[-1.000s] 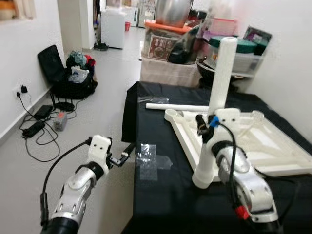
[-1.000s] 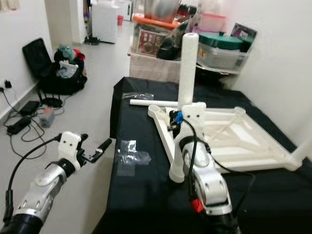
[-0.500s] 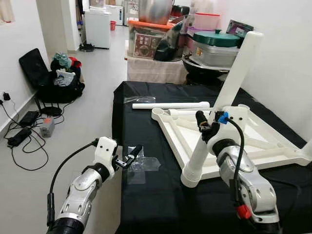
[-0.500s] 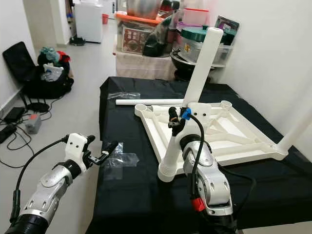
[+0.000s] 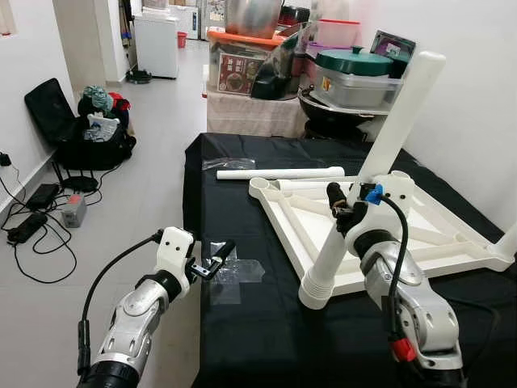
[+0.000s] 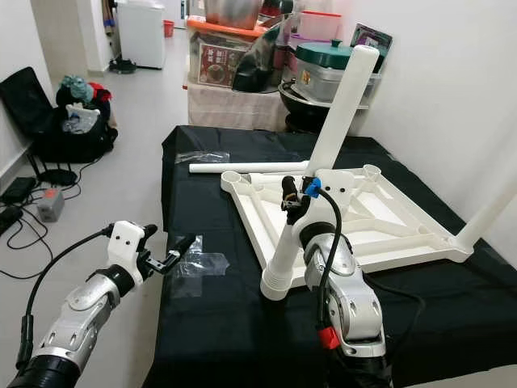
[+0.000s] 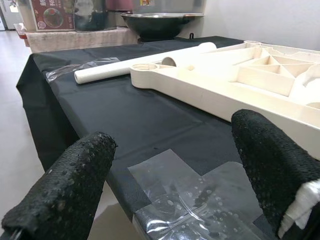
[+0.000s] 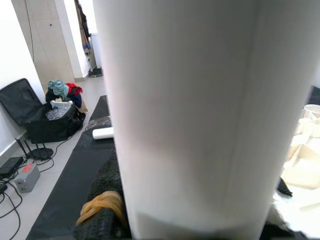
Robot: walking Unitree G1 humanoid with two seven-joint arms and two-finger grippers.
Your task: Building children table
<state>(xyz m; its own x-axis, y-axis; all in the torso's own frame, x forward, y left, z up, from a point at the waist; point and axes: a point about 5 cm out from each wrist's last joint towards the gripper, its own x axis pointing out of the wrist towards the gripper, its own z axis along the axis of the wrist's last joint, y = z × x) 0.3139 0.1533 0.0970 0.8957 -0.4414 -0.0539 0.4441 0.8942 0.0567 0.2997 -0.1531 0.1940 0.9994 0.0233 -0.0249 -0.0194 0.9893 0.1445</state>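
An upside-down white table frame (image 5: pixel 420 222) lies on the black-covered table (image 5: pixel 266 339). My right gripper (image 5: pixel 346 208) is shut on a white table leg (image 5: pixel 388 137). The leg leans to the right, with its ribbed foot (image 5: pixel 313 293) resting by the frame's near edge. In the right wrist view the leg (image 8: pixel 200 115) stands between the black fingers (image 8: pixel 102 200). A second leg (image 5: pixel 283 173) lies loose at the back. Another leg (image 5: pixel 507 239) stands at the frame's right corner. My left gripper (image 5: pixel 213 264) is open at the table's left edge, over clear plastic (image 7: pixel 190 200).
Behind the table are stacked crates, pots and lidded containers (image 5: pixel 355 69). A black bag (image 5: pixel 81 133) with clothes sits on the floor to the left, with a power strip and cables (image 5: pixel 36 218) by the wall. A white wall (image 5: pixel 477 105) runs close on the right.
The held leg has tipped from upright to leaning right. My left gripper has come in from beside the table to the clear plastic. The camera has shifted too.
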